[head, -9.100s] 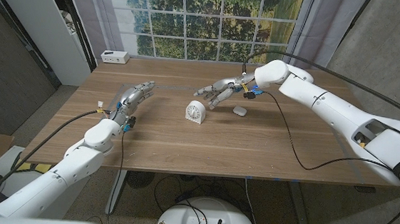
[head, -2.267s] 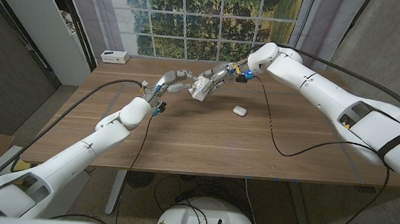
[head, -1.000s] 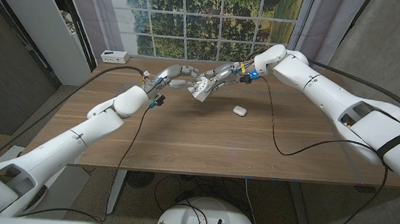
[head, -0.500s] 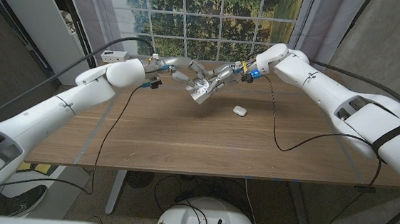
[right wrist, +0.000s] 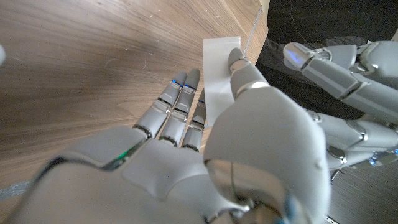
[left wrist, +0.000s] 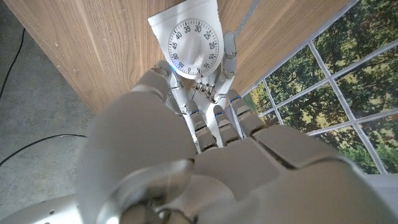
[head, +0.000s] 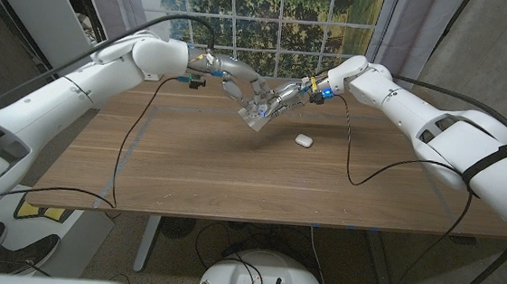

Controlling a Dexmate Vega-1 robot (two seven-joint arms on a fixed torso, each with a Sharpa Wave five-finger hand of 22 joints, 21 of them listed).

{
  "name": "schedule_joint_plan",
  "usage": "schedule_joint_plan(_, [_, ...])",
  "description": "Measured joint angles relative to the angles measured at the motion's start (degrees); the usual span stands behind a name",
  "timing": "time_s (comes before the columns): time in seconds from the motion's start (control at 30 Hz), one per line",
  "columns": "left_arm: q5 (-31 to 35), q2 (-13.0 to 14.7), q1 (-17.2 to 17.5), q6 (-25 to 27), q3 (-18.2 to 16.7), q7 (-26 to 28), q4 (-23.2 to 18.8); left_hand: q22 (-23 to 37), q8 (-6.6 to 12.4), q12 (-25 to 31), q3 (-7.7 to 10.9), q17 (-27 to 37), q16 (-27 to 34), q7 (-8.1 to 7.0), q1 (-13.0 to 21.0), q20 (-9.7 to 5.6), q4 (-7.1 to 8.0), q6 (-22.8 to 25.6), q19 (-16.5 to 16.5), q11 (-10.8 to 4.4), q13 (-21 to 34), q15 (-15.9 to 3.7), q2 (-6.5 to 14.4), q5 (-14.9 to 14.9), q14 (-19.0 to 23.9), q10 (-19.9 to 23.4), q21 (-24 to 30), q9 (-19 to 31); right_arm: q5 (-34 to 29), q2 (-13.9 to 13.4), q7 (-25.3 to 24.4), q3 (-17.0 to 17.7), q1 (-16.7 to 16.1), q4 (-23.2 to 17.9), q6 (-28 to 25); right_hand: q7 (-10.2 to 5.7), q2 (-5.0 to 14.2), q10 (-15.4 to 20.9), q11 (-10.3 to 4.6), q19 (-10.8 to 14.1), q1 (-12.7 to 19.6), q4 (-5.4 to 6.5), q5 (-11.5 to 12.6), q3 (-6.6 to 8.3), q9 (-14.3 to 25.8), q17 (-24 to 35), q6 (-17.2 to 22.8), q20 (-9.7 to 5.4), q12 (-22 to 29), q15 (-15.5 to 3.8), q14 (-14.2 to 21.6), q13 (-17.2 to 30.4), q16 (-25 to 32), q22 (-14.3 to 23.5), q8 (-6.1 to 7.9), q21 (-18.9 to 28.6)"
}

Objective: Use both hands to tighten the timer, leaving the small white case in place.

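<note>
Head view: the small white box-shaped kitchen timer with a round dial (head: 258, 112) is lifted off the wooden table (head: 233, 172), over its far middle part, held between both hands. The left hand (head: 237, 79) comes in from the far left, fingers curled down onto the timer's top side. The right hand (head: 286, 97) holds it from the right, fingers pressed against its side. The small white rounded case (head: 303, 140) lies on the table just right of the timer, apart from both hands. A white box (head: 146, 72) sits at the far left corner, partly hidden behind the left arm. Black cables hang off both arms across the tabletop.

Left wrist view: left hand's fingers (left wrist: 229, 55) close around the timer (left wrist: 189, 38), dial with numbers facing the camera.

Right wrist view: right hand's fingers (right wrist: 177, 102) lie side by side along the timer's plain white side (right wrist: 219, 74), thumb on the other edge. Left hand (right wrist: 348, 93) is just beyond.
</note>
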Motion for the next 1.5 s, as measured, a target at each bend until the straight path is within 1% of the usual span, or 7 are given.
schedule_joint_plan(0.1, [0.26,-0.25,0.55,-0.07,-1.46,1.55,-0.11,0.00,-1.78,0.00,-1.53,-0.09,0.22,-0.21,-2.02,-0.08,1.53,-2.99,0.09,1.61,0.00,-0.20,-0.44,0.00,0.24,-0.21,0.00,-0.22,0.15,0.14,0.31,0.24,0.03,0.65,0.07,0.09,-0.01,0.00,0.00,0.12,0.01,0.08,0.00,-0.08,0.00,-0.08,-0.09,-0.12,0.00,0.00,0.00,0.00,-0.25,0.15,-0.05,0.00])
schedule_joint_plan(0.17, [0.49,-0.35,1.23,0.25,-2.23,3.40,-0.33,0.00,-2.71,-0.09,-2.54,-0.17,0.22,-0.27,-2.78,-0.08,1.99,-4.53,0.09,1.83,0.09,0.00,-1.21,0.00,0.44,-0.40,0.00,-0.40,0.33,0.15,0.56,0.49,0.03,0.86,0.04,0.17,-0.01,0.00,0.00,0.12,0.01,0.08,0.00,-0.08,0.00,-0.16,-0.17,-0.12,0.00,0.00,0.00,0.00,-0.25,0.30,-0.04,0.00])
schedule_joint_plan(0.27, [0.76,-0.33,3.32,1.83,-4.03,5.47,-1.39,0.00,-3.71,-0.42,-4.40,-0.17,0.08,0.86,-4.59,0.14,2.82,-5.69,-0.14,2.65,0.18,-0.13,-2.57,0.39,-0.11,-1.25,0.00,-0.40,0.79,0.10,0.81,0.93,-0.05,0.86,-0.30,0.26,0.00,0.00,0.01,0.12,-0.01,0.08,0.00,-0.08,0.00,-0.16,-0.26,-0.12,0.00,0.00,0.00,0.27,-0.46,0.30,-0.04,0.00])
schedule_joint_plan(0.4, [1.31,0.12,5.62,5.39,-5.52,7.55,-3.36,0.00,-3.76,-0.63,-5.47,-0.17,-0.06,3.01,-5.28,0.44,3.27,-4.88,-0.44,2.73,0.18,-0.11,-3.26,0.48,-0.71,-1.73,0.00,-0.40,1.45,-0.30,1.11,1.52,-0.45,0.39,-1.20,0.27,0.02,-0.01,0.01,0.12,-0.03,0.08,0.00,-0.08,0.00,-0.16,-0.27,-0.12,0.00,0.04,0.04,0.27,-0.46,0.30,-0.03,0.00])
schedule_joint_plan(0.73, [3.18,1.24,10.06,13.40,-7.53,10.69,-8.76,0.00,-2.35,-0.63,-6.73,-0.16,-0.06,6.32,-5.51,0.55,3.10,-0.68,-0.95,2.22,0.44,-0.11,-3.49,0.82,-0.71,-1.56,-0.01,0.28,4.76,-0.72,2.49,3.17,-1.29,-0.54,-4.56,0.39,0.10,0.24,0.25,0.48,-0.12,0.08,-0.01,-0.08,0.00,-0.16,-0.39,0.14,0.00,0.31,0.31,0.53,-0.67,0.30,-0.03,0.00])
schedule_joint_plan(1.03, [4.44,1.75,11.33,19.00,-7.66,11.57,-12.48,0.00,-1.75,-0.40,-7.45,-0.16,-0.06,6.87,-5.20,0.85,2.87,0.46,-1.26,2.11,0.44,-0.11,-3.80,0.82,-0.70,-1.29,-0.01,0.84,8.69,-0.81,3.99,5.23,-2.15,-2.02,-9.21,0.35,0.16,0.24,0.26,0.48,-0.80,0.08,-0.02,-0.08,0.00,-0.16,-0.35,0.14,0.00,0.06,0.56,0.67,-0.89,0.30,-0.06,0.00])
schedule_joint_plan(1.5, [4.62,2.52,11.42,22.25,-7.80,9.55,-15.78,0.00,-1.53,-0.40,-8.15,-0.16,-0.06,7.17,-5.20,0.85,2.79,0.77,-1.25,2.44,0.43,-0.11,-3.80,1.05,-0.70,-1.63,-0.01,1.63,11.63,-1.12,4.58,6.35,-2.72,-4.47,-13.44,0.35,0.16,0.32,0.79,0.48,-0.81,0.08,-0.03,-0.08,0.00,-0.01,-0.36,0.14,0.00,0.06,0.56,1.06,-1.34,0.29,-0.43,0.00])
